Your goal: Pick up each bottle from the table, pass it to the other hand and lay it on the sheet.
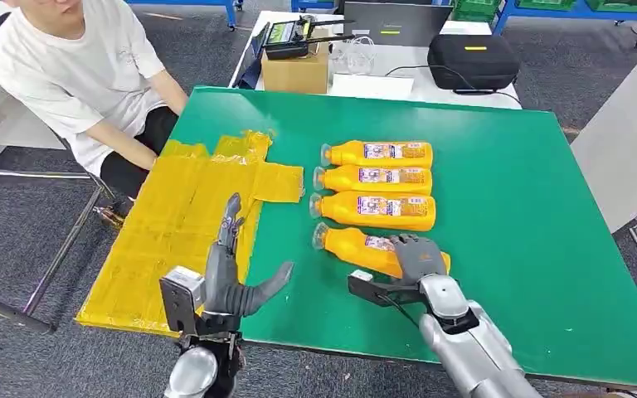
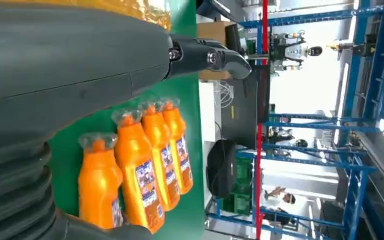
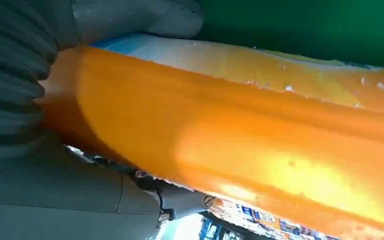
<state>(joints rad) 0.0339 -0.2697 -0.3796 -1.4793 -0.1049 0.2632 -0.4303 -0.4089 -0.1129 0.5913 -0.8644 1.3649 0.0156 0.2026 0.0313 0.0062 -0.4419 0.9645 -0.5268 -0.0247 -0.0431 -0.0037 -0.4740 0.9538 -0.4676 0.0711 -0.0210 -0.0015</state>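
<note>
- Since the yellow sheet [image 1: 184, 224] has no bottles on it in the head view, nothing's delivered yet; four lie in a row on the green table [image 1: 506, 215], and the right hand [image 1: 417, 257] sits wrapped over the nearest bottle [image 1: 355, 246].
- Left wrist view: the left hand [image 2: 80, 75] is spread wide, holding nothing, with the row [image 2: 145, 165] beside it.
- Right wrist view adds the close-up: fingers [image 3: 145, 17] hugging the orange body, looks like a real grip.

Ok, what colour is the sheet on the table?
Yellow. The sheet shows best in the head view, lying on the green table.

Bare sheet [image 1: 174, 240]; bottles [image 1: 377, 180] not yet packed
</note>
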